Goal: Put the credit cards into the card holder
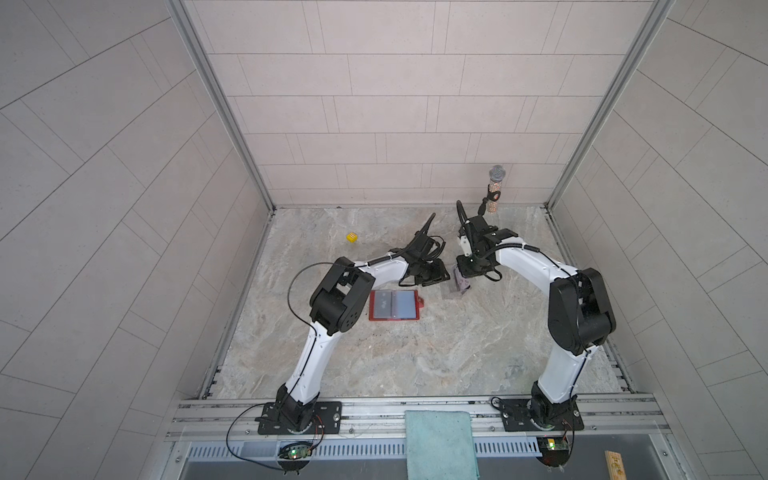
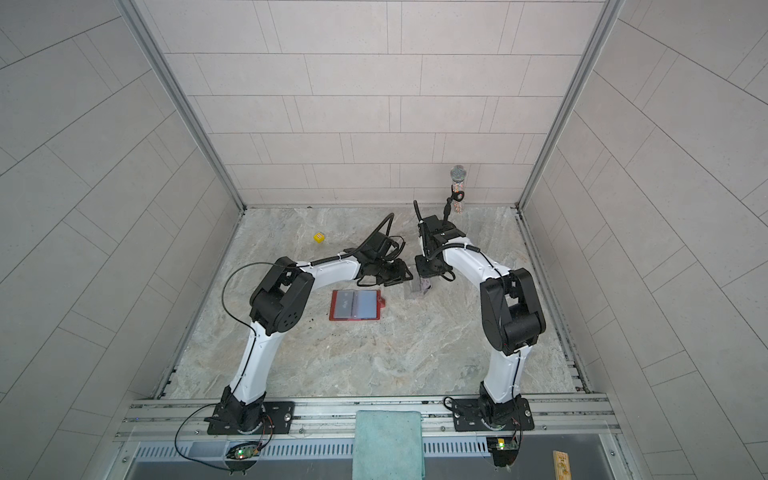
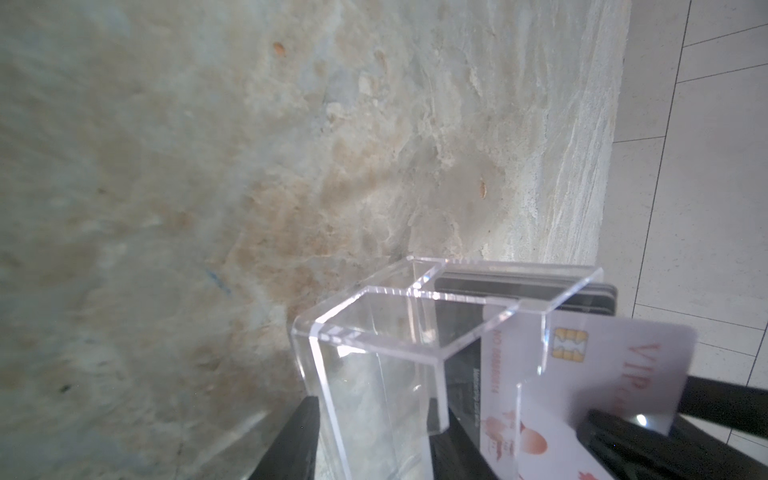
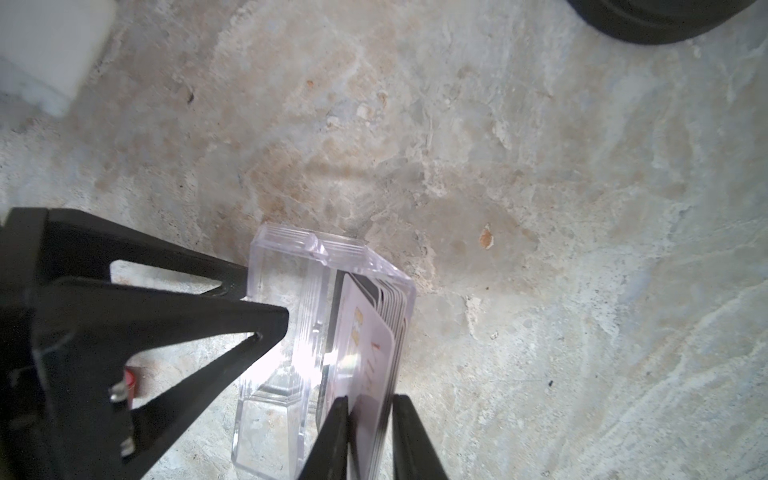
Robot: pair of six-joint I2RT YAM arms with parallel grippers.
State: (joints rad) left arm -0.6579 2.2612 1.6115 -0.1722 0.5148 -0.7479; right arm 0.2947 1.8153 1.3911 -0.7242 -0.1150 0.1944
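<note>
The card holder (image 1: pixel 393 304) (image 2: pixel 355 304), a red wallet, lies open and flat on the marble table, its clear sleeves facing up. To its right stands a clear acrylic stand (image 1: pixel 456 287) (image 3: pixel 374 365) (image 4: pixel 282 332) with the credit cards (image 3: pixel 623 374) (image 4: pixel 365 357) upright in it: a white card with red "VIP" lettering in front, dark cards (image 3: pixel 498 286) behind. My left gripper (image 3: pixel 376 415) (image 1: pixel 444 280) is shut on the stand's walls. My right gripper (image 4: pixel 371 399) (image 1: pixel 467 276) comes down from above with a finger on each face of the card stack.
A yellow cube (image 1: pixel 352 237) sits at the back left of the table. A sparkly microphone (image 1: pixel 496 187) stands at the back right. A teal cloth (image 1: pixel 440 444) hangs over the front rail, and a wooden block (image 1: pixel 615 465) lies at the front right.
</note>
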